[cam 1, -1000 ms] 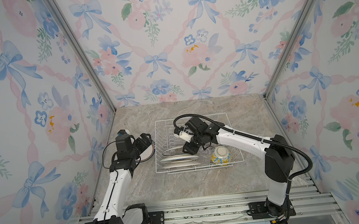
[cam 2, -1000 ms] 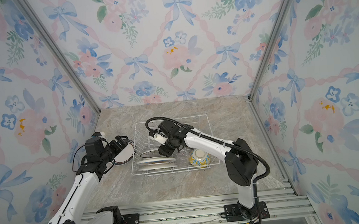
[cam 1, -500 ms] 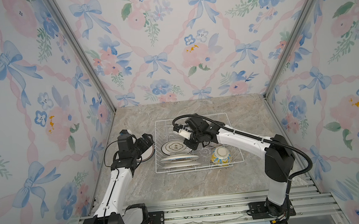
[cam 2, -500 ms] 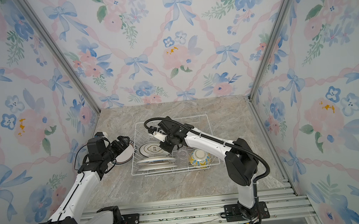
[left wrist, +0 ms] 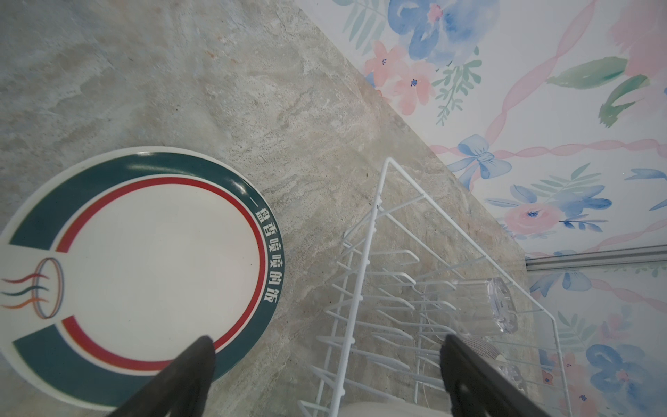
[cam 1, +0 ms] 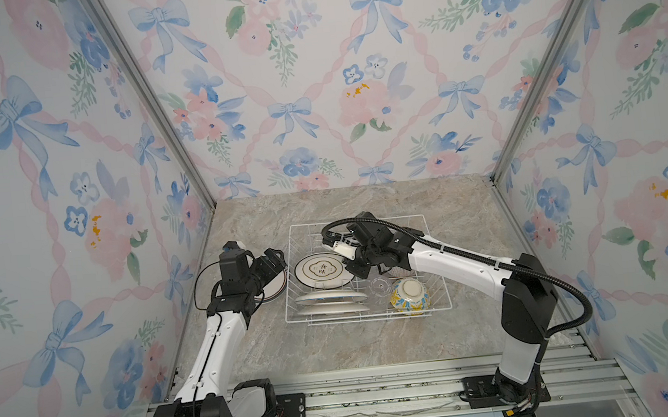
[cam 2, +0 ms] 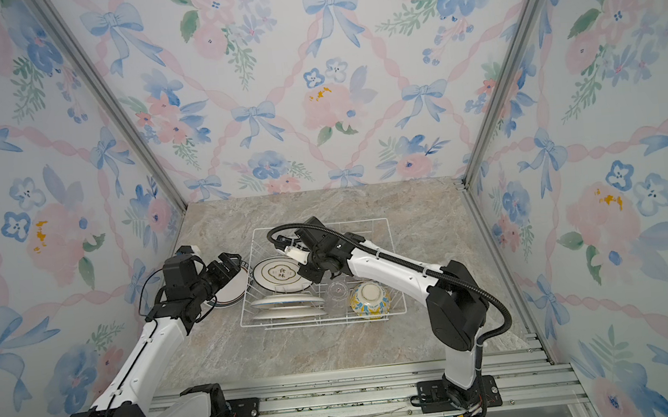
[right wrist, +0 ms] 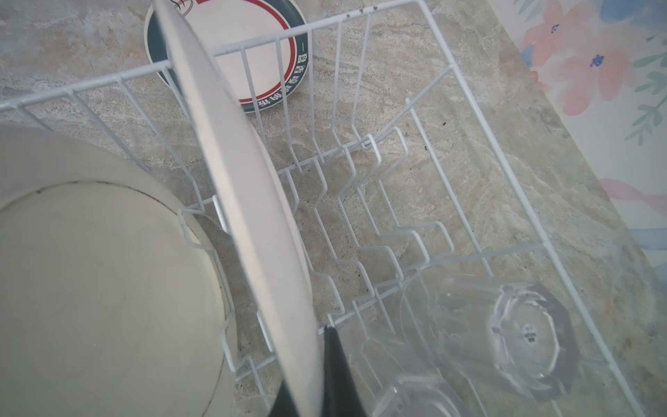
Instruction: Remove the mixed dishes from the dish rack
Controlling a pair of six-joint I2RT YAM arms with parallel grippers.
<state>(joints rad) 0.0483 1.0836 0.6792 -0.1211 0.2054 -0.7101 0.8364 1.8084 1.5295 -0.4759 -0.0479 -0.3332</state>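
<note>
The dish rack stands mid-table. My right gripper is shut on the rim of a white plate with a dark emblem, tilted back in the rack's left part. Two more white plates stand edge-up in front of it. A clear glass and a yellow-blue patterned bowl sit to the right. My left gripper hangs open over the gap between rack and a green-and-red rimmed plate lying flat on the table.
The marble table is boxed in by floral walls on three sides. The left wall is close behind the flat plate. Rows of upright prongs fill the rack's floor. An aluminium rail runs along the front edge.
My right gripper has closed on the emblem plate's rim and tipped it back so its face shows. The left gripper has drifted slightly toward the rack, still open.
</note>
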